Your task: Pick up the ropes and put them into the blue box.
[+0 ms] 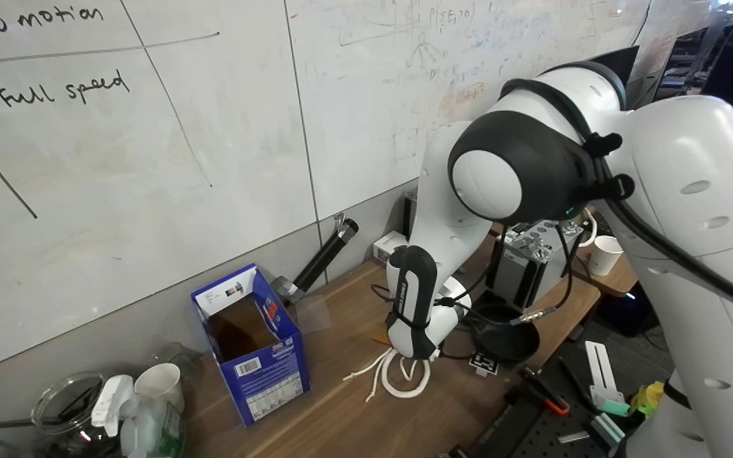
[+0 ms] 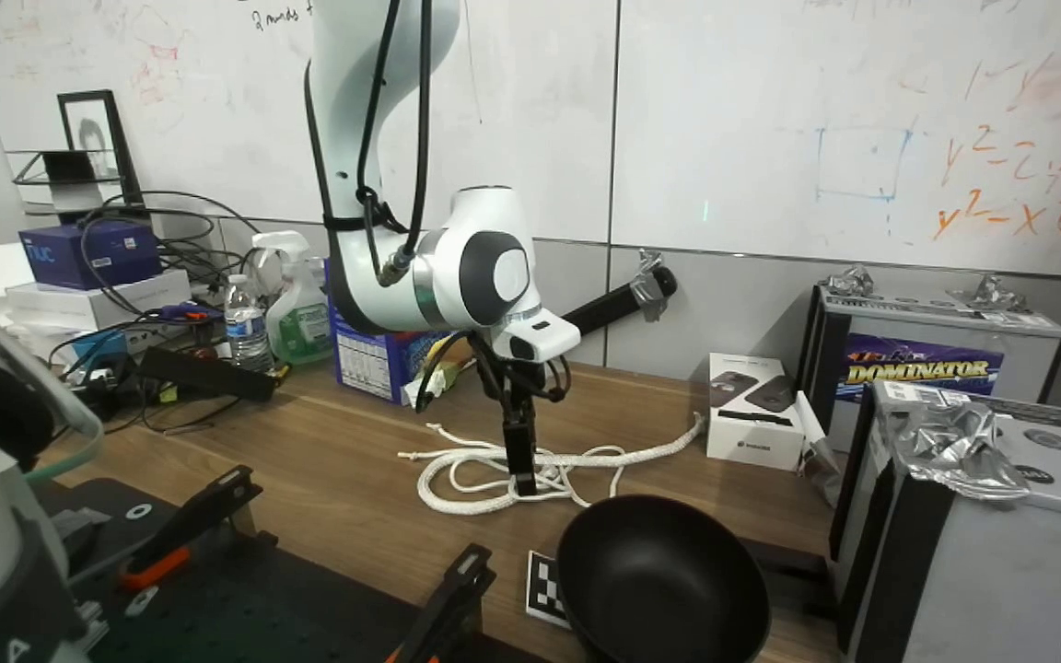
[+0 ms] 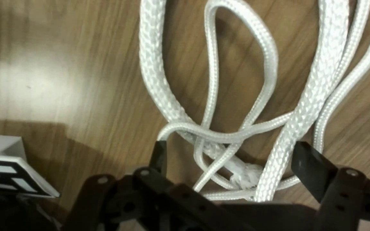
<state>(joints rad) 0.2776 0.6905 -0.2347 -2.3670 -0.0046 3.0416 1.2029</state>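
Note:
White ropes, one thick and some thin, lie tangled on the wooden table in both exterior views (image 1: 408, 394) (image 2: 471, 506) and fill the wrist view (image 3: 307, 109). My gripper (image 3: 233, 157) is open in the wrist view, its fingers wide apart with crossing strands of thick and thin rope between them. In an exterior view the gripper (image 2: 521, 483) points down into the tangle, low at the table. In an exterior view the blue box (image 1: 271, 375) stands with its open top showing. It is partly hidden behind the arm in an exterior view (image 2: 369, 359).
A black pan (image 2: 664, 580) stands close to the ropes, with a checkered marker (image 2: 544, 589) beside it. A white phone box (image 2: 756, 424) and grey batteries (image 2: 936, 336) stand nearby. A spray bottle (image 2: 300, 313) and a paper cup (image 1: 161, 385) are near the blue box.

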